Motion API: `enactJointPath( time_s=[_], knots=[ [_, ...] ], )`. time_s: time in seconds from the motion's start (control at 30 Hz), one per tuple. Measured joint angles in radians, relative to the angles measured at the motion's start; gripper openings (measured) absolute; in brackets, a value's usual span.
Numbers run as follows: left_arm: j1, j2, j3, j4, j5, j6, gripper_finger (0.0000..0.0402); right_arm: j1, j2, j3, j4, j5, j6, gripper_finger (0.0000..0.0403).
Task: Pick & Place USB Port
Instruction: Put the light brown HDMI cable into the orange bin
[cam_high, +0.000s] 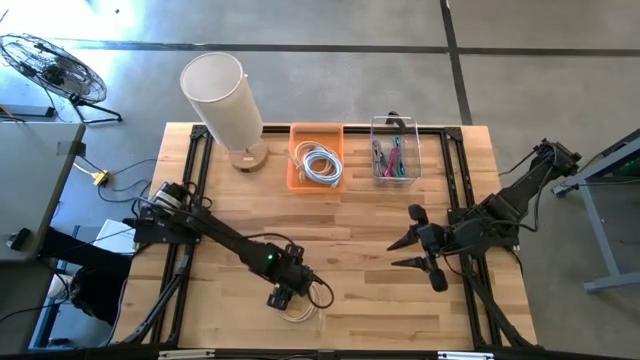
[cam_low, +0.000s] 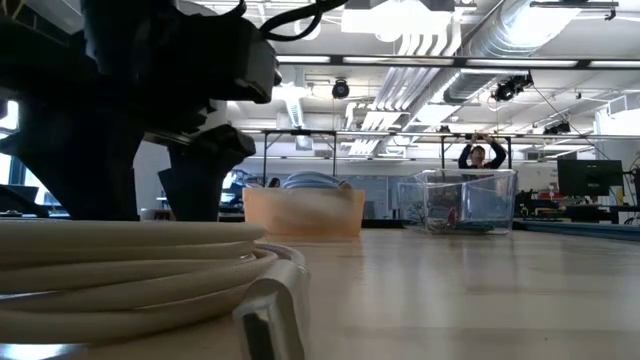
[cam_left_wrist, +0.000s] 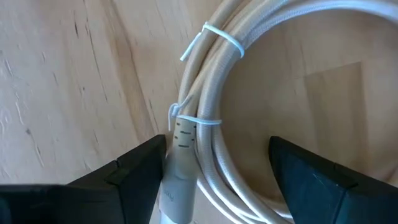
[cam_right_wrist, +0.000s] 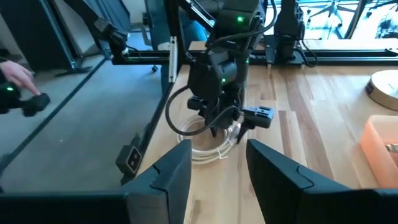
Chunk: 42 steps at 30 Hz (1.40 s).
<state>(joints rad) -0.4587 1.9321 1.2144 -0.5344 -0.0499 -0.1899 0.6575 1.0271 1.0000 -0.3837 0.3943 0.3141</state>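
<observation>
Light butcher-block wooden table (cam_high: 350, 220) stands on a grey concrete floor (cam_high: 330, 25); open-plan workshop behind, with a person (cam_low: 481, 154) in the distance. At 12 o'clock: white cylindrical lamp (cam_high: 222, 95), orange plastic tray (cam_high: 316, 181), clear plastic bin (cam_high: 394, 150). Left gripper (cam_high: 283, 297), at 6 o'clock, fingers spread, straddles the coiled white USB cable (cam_left_wrist: 249, 81). Right gripper (cam_high: 409, 252), at 4 o'clock, fingers parted, holds nothing.
</observation>
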Motion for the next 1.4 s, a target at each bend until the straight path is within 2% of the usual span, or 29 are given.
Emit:
enactJointPath(
  time_s=[0.2, 0.4, 0.5, 0.63, 0.9, 1.0, 1.07, 1.23, 1.4],
  knots=[
    [0.0, 0.023, -0.002, 0.004, -0.013, -0.045, 0.0274, 0.0, 0.0, 0.0, 0.009, -0.01, 0.0, 0.0146],
    [0.0, 0.026, -0.002, 0.011, -0.038, -0.107, 0.0228, 0.0, 0.0, 0.0, 0.009, -0.01, 0.0, 0.0146],
    [0.0, 0.027, -0.002, 0.013, -0.04, -0.117, 0.0185, 0.0, 0.0, 0.0, 0.012, -0.01, 0.0, 0.0146],
    [0.0, 0.028, -0.002, -0.013, -0.092, -0.205, 0.0086, 0.0, 0.0, 0.0, 0.014, -0.009, 0.0, 0.0146],
    [0.014, 0.03, 0.02, -0.048, -0.086, -0.267, 0.0079, 0.0, 0.0, 0.0, 0.015, -0.009, -0.004, 0.0146],
    [0.023, 0.036, 0.121, -0.15, -0.121, -0.254, 0.0079, 0.0, -0.002, 0.0, 0.018, 0.007, -0.018, 0.0146],
    [0.046, 0.041, 0.223, -0.273, -0.205, -0.192, 0.0079, 0.0, -0.003, 0.0, 0.021, 0.034, -0.035, 0.0146],
    [0.129, 0.03, 0.556, -0.602, -0.393, -0.018, 0.0079, 0.0, -0.003, 0.0, 0.067, 0.071, -0.059, 0.0146],
    [0.229, 0.029, 0.849, -0.762, -0.548, 0.163, 0.0079, 0.006, -0.023, 0.0, 0.11, 0.068, -0.052, 0.0146]
  ],
)
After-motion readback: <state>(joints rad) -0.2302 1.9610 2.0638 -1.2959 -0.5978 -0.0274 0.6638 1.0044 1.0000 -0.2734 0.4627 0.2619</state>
